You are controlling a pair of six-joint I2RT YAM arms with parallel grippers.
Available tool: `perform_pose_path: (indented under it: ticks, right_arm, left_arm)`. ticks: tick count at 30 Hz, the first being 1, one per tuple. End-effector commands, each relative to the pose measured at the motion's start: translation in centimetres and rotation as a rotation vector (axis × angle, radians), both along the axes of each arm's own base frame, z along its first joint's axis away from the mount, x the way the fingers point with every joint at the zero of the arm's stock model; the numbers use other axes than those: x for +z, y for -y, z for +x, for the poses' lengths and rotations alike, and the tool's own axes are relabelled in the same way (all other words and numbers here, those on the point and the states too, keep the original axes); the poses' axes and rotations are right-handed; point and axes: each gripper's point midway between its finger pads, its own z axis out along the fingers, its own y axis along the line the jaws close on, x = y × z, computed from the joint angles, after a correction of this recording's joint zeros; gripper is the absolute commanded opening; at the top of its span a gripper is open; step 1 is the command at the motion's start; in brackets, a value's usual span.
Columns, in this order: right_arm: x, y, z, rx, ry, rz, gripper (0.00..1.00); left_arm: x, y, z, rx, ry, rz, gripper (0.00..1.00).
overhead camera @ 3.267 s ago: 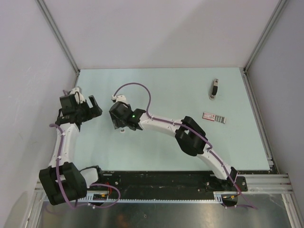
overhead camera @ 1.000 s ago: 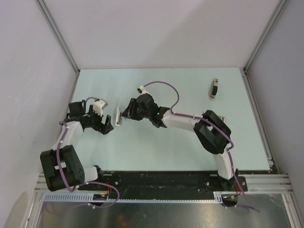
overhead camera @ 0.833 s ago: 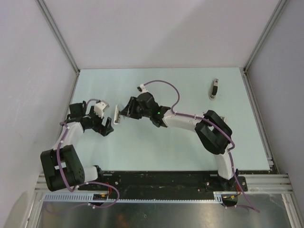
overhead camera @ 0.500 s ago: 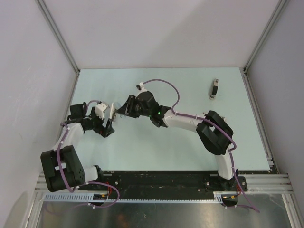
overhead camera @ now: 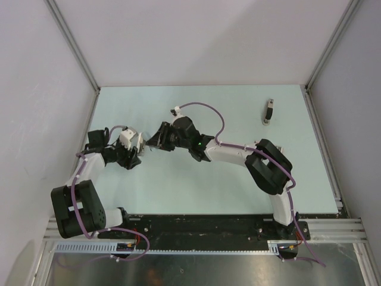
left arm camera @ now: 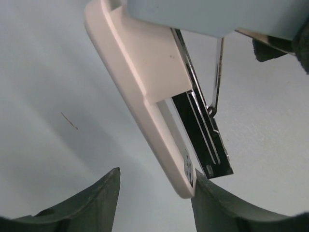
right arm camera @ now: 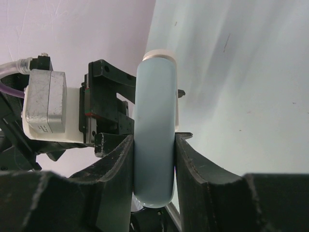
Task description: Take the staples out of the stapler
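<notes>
My right gripper is shut on a stapler with a pale blue top and holds it above the table at centre left. In the left wrist view the stapler hangs open: a white base, a black magazine and a thin metal rod stand apart. My left gripper is open, and the tip of the white base lies between its fingers, against the right finger. From above, the left gripper meets the right gripper. I cannot make out any staples.
A small dark and silver tool lies at the far right of the pale green table. Grey walls close off the left, back and right sides. The right arm's elbow hangs over the right middle.
My left gripper swung right and in toward the stapler and now straddles its white base. My right gripper lifted the stapler to meet it.
</notes>
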Motion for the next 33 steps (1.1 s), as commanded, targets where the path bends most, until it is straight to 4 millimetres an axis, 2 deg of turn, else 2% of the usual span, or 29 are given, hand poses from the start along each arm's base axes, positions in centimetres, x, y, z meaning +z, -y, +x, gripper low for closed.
perform_pose_path:
  ticks: [1, 7, 13, 20, 29, 33]
  right_arm:
    - [4.7, -0.8, -0.8, 0.042, 0.042, 0.131, 0.00]
    - [4.0, -1.1, -1.3, 0.073, 0.019, 0.134, 0.00]
    - [1.6, -0.6, -2.4, 0.105, -0.007, 0.067, 0.00]
    - [-1.0, -0.2, -3.5, 0.147, -0.042, 0.030, 0.00]
    - [-2.8, 0.0, -4.1, 0.258, -0.006, 0.004, 0.00]
    - [-4.0, 0.8, -4.5, 0.305, 0.065, -0.070, 0.00]
  left_arm:
    - [1.9, 0.3, 1.2, -0.060, 0.093, 0.004, 0.61]
    - [2.2, 0.3, 1.4, -0.059, 0.100, 0.005, 0.54]
    - [2.1, -0.1, 1.5, -0.063, 0.115, 0.038, 0.33]
    - [1.6, -0.8, 1.1, -0.105, 0.165, 0.139, 0.17]
    - [1.0, -2.3, 1.1, -0.181, 0.248, 0.353, 0.13]
    - [0.6, -2.4, 1.4, -0.188, 0.265, 0.394, 0.11]
